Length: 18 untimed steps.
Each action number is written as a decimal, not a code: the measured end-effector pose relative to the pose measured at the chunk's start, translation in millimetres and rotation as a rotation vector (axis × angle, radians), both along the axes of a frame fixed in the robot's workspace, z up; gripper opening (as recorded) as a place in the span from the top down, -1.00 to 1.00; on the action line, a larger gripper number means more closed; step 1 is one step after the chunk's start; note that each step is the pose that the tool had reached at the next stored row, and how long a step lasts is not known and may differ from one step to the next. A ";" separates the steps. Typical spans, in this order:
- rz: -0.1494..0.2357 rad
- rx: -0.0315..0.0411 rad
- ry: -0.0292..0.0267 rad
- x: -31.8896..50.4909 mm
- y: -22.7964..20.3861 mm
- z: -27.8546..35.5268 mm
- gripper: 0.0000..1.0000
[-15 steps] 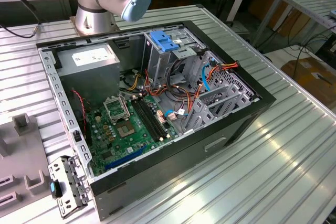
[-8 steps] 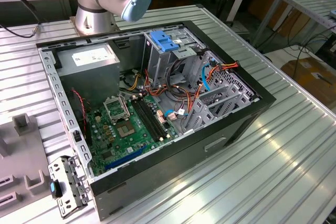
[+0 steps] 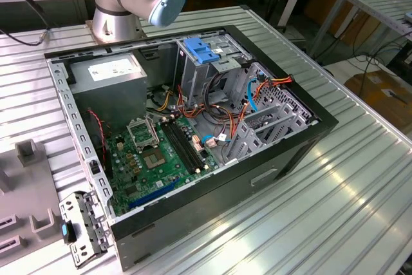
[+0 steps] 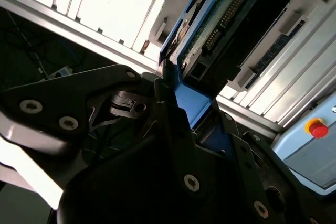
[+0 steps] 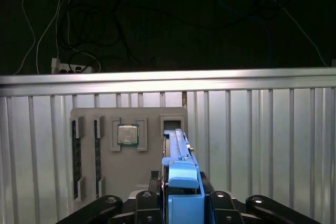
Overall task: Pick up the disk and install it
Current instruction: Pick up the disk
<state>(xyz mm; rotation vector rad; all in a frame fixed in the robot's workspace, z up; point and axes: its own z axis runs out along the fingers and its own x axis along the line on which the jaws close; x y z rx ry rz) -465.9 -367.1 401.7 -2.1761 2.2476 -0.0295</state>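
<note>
The disk (image 5: 178, 148) stands edge-on between my black fingers in the first wrist view, its blue plastic rail (image 5: 182, 179) clamped at the near end. In the second wrist view the disk (image 4: 223, 17) shows its green circuit board and connector row, with a blue rail along its edge. My gripper (image 5: 182, 187) is shut on the disk's blue end; in the second wrist view the gripper (image 4: 184, 103) grips the same blue part. I cannot tell whether the disk's far end still sits in the slot of the grey fixture (image 5: 105, 171) behind it.
The open computer case (image 3: 309, 136) lies on the slatted metal table (image 3: 360, 178), with a light-blue bracket (image 3: 203, 53) on its drive cage, a grey power supply box (image 3: 106, 75), and the motherboard (image 3: 161, 152). The fixture holds a processor chip (image 5: 127, 135) and memory sticks (image 5: 76, 153). The arm's base (image 3: 116, 14) stands behind the case.
</note>
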 end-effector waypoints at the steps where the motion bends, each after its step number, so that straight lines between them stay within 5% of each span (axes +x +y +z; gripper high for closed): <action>1: 0.000 0.0001 -0.0001 0.0 0.0 0.9 0.25; 18: 0.000 0.0003 -0.0001 0.0 0.0 28.8 0.25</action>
